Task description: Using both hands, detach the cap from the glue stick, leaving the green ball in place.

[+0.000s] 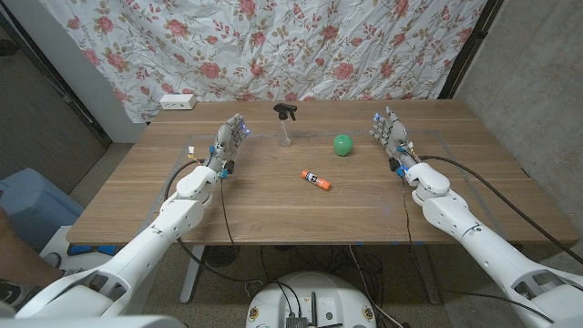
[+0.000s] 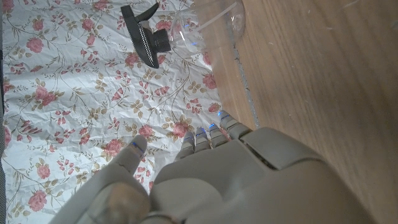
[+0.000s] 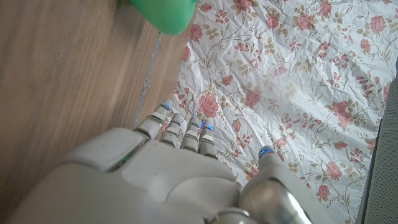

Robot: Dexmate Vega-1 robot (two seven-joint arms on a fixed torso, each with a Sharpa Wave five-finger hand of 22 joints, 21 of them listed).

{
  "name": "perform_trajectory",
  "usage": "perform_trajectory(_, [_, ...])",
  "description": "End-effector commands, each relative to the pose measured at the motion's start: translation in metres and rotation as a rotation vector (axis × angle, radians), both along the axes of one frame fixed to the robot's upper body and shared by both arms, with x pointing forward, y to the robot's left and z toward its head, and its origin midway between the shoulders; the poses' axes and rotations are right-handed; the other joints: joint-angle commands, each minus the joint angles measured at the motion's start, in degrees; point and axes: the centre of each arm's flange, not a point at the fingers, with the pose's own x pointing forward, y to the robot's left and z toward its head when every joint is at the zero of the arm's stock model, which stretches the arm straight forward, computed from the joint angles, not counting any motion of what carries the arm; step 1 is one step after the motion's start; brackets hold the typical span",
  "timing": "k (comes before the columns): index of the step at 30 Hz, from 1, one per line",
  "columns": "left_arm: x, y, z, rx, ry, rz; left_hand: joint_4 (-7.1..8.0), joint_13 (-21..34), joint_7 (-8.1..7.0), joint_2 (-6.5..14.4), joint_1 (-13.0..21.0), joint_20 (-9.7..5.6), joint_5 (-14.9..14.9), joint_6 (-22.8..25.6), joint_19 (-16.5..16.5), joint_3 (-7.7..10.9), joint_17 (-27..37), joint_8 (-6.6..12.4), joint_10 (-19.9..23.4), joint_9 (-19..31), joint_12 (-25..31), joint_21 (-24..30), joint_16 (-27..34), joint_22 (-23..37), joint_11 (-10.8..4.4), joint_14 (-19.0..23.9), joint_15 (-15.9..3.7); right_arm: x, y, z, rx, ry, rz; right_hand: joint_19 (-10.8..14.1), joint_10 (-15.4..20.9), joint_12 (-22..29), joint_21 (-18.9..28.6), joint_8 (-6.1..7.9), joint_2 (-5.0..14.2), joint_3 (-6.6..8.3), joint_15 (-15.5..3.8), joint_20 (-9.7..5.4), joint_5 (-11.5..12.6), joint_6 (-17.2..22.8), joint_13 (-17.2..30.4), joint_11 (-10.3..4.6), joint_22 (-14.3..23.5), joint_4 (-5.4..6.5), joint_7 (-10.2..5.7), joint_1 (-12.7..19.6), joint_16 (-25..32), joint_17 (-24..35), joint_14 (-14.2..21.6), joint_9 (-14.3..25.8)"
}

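Wooden worktop (image 1: 273, 214) is sitting in front of a flowered sheet (image 1: 301, 46) hanging as backdrop, a white power strip (image 1: 177, 102) lying at its 11 o'clock corner. Glue stick (image 1: 314, 179) is lying near centre; green ball (image 1: 342, 145) at its 1 o'clock, apart. Spray bottle (image 1: 286, 124) is standing at 11 o'clock of the stick. Left robot hand (image 1: 228, 142) and right robot hand (image 1: 391, 133) are both released, fingers spread, holding nothing. Left wrist view is catching the bottle's black trigger up close; right wrist view the ball's edge. Open wood is lying all around the stick.
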Motion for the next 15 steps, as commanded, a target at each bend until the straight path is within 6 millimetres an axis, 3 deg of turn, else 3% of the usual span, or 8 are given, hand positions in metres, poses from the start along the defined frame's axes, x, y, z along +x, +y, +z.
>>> perform_trajectory(1, [0.005,-0.005,0.010,0.023,-0.018,-0.003,-0.22,0.3,0.03,6.0,0.2,-0.26,0.4,0.0,0.4,0.57,0.2,0.26,-0.1,0.1,0.3,0.4,0.2,0.2,0.06,-0.2,-0.14,0.004,0.006,0.004,-0.024,-0.010,-0.013,0.1,0.6,0.5,0.4,0.26,-0.25,0.26,-0.25,-0.18,0.4,0.6,0.2,0.01,0.2,0.04,-0.05,0.0,0.3,0.0,0.5,0.2])
perform_trajectory(15, [-0.017,-0.006,0.018,0.093,-0.015,0.049,-3.58,0.2,-0.49,4.7,1.8,-0.85,0.1,3.1,0.6,1.17,-0.1,0.76,1.9,0.1,0.6,0.4,0.1,0.1,-0.96,1.4,-0.99,0.002,0.007,0.004,-0.022,-0.018,-0.035,-0.1,0.8,0.5,0.5,0.35,-0.08,0.51,-0.40,-0.50,0.7,0.8,0.1,0.03,0.2,-0.21,-0.17,0.1,0.2,-0.6,0.6,0.2])
